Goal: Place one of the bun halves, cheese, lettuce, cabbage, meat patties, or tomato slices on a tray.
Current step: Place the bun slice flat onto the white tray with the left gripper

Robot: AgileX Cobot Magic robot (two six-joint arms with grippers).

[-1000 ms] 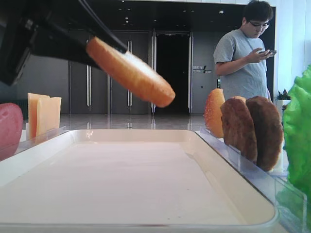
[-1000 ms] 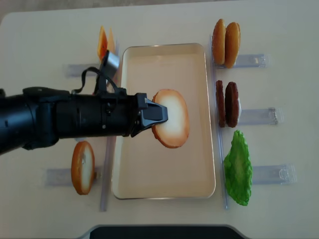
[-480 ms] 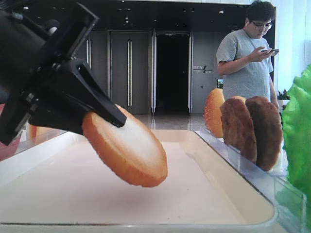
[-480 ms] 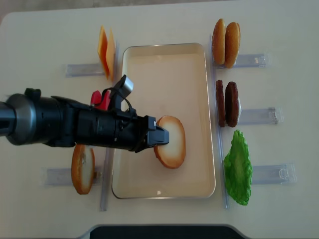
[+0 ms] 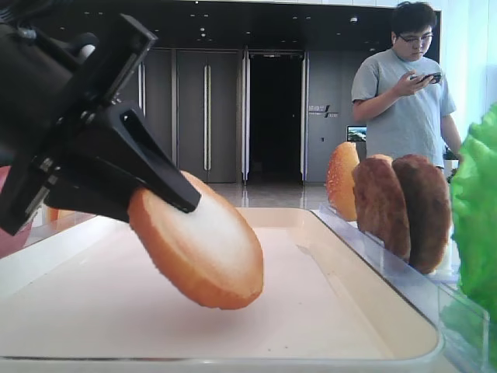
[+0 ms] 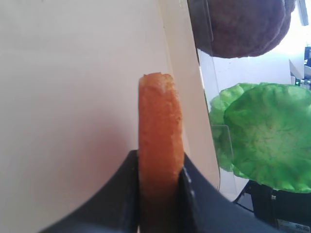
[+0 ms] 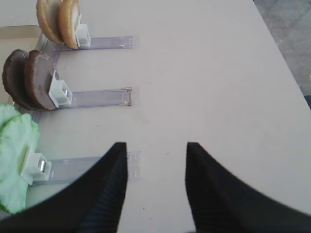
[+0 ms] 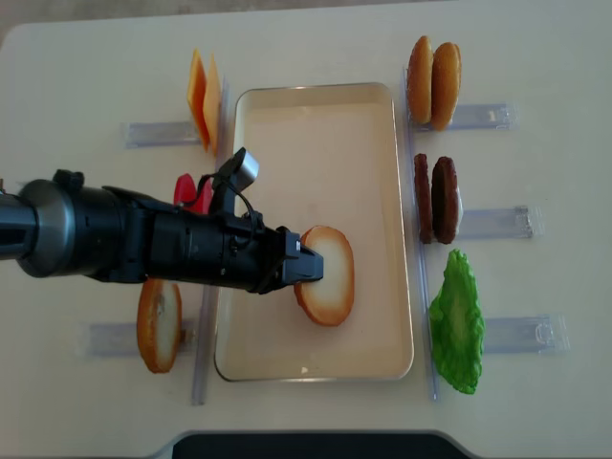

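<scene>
Bun half (image 8: 325, 275): thick round disc, golden-brown rim, pale flat face turned up and tilted; seen edge-on from the left wrist view (image 6: 160, 141), the crust is orange-brown. It sits pinched at its left edge between the black fingers of the left gripper (image 8: 304, 268), closed tight on it. Location: lower middle of the tray (image 8: 316, 96) in the overhead frame, low over the cream floor; in the side view (image 5: 198, 249) its lower edge looks close to the floor, contact cannot be told

Right gripper (image 7: 155, 194): fingers (image 7: 109, 189) spread apart, nothing between them, over bare table at lower centre of the right wrist frame

Meat patties (image 8: 436, 199) upright at right centre of the overhead frame, lettuce (image 8: 457, 323) below them, second pair of bun halves (image 8: 434, 82) at upper right, cheese (image 8: 203, 99) at upper left, a lone bun half (image 8: 159, 325) at lower left

Versus one second earlier: the bun half has dropped from well above the tray and shifted toward the lower part of the overhead frame; the arm has swung down with it
</scene>
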